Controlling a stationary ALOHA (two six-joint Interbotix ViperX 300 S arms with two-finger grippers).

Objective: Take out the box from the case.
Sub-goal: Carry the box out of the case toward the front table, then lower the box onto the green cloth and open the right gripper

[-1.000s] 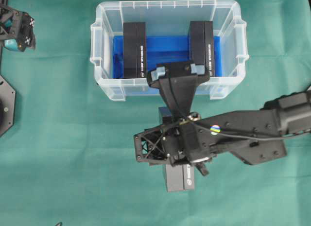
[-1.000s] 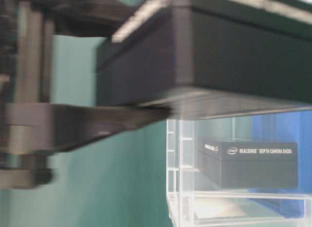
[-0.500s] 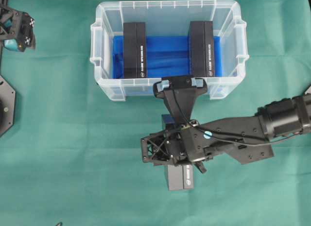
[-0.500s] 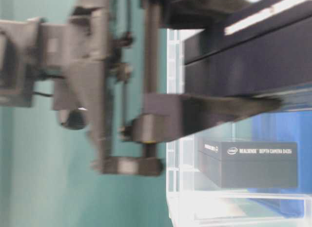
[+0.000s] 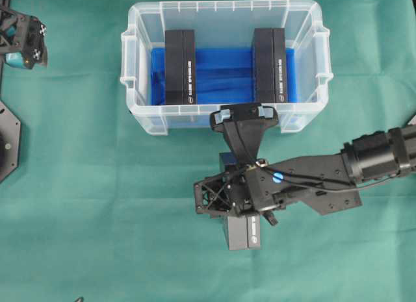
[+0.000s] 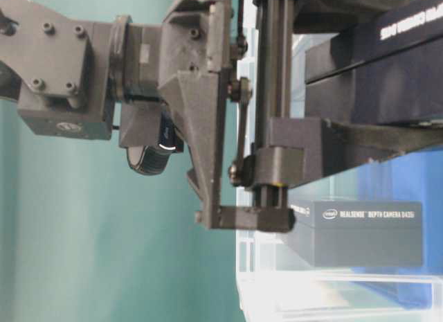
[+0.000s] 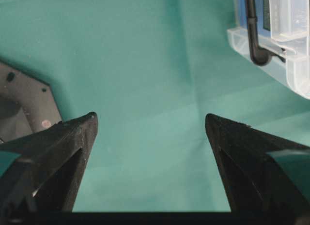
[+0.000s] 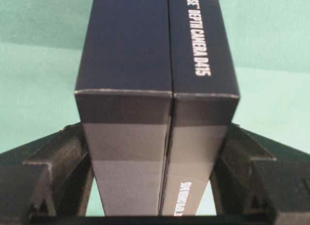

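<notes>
L gripper (image 7: 150,133) is idling at the far left over the green counter (image 5: 78,185), fingers (image 7: 68,152) spread wide w/ nothing between. The case (image 5: 224,10) is sitting top-centre, w/ two black boxes (image 5: 180,66) standing inside on its blue lining. R gripper (image 8: 157,152) is gripping a third box (image 8: 157,89) btwn its fingers (image 8: 53,172), outside the case, just in front of its near wall.

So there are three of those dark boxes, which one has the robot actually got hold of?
The box outside the case, over the green cloth, clamped between the right gripper fingers. The other two boxes stand inside the case, untouched.
</notes>
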